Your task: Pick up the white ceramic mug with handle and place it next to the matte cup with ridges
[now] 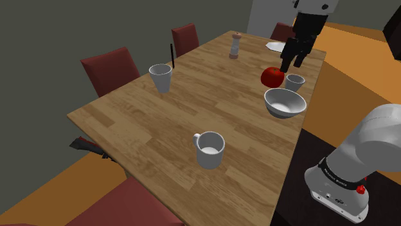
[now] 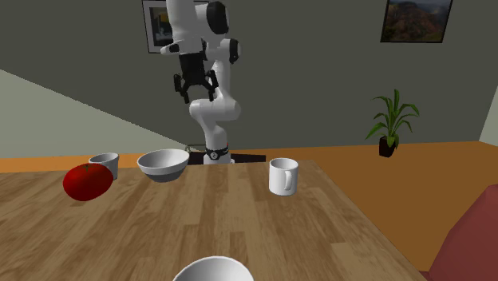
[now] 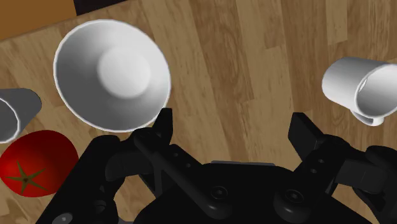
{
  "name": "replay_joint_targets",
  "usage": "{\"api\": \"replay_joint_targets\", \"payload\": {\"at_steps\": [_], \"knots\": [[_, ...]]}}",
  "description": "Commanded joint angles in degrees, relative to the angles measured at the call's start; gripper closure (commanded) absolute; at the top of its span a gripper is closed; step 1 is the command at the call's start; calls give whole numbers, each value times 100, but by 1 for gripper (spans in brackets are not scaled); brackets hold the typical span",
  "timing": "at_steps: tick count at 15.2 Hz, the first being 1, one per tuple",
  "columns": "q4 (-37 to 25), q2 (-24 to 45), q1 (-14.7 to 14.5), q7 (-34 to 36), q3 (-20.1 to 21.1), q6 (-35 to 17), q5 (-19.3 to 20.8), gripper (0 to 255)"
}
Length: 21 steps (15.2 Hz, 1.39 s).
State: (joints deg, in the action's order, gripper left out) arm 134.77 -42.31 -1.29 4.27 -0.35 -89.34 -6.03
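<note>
A white mug with a handle (image 1: 209, 149) stands upright near the table's front edge, with the same mug (image 2: 282, 176) at the second exterior view's right and the mug (image 3: 359, 86) off to one side of my fingers. A tall tapered white cup (image 1: 161, 78) stands at the far side of the table; its rim (image 2: 214, 270) shows at the second exterior view's bottom edge. My gripper (image 1: 290, 61) (image 2: 196, 92) (image 3: 234, 127) hangs open high above the table, between the bowl and the mug, with nothing between its fingers.
A white bowl (image 1: 285, 103) (image 3: 111, 73), a red tomato (image 1: 272, 77) (image 3: 35, 167) and a small grey cup (image 1: 295, 81) (image 3: 13, 111) sit close together off to one side of the gripper. A shaker (image 1: 236, 46) and a plate (image 1: 275, 46) lie farther back. Red chairs (image 1: 110, 67) ring the table.
</note>
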Motion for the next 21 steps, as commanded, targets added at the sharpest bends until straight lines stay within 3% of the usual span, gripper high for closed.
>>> {"api": "replay_joint_targets", "payload": {"at_steps": [1, 11, 21], "knots": [[0, 0, 0, 0, 0, 0, 0, 0], [748, 411, -349, 1411, 1314, -1382, -657, 0], [649, 1849, -478, 2934, 2706, -2906, -836, 0]]}}
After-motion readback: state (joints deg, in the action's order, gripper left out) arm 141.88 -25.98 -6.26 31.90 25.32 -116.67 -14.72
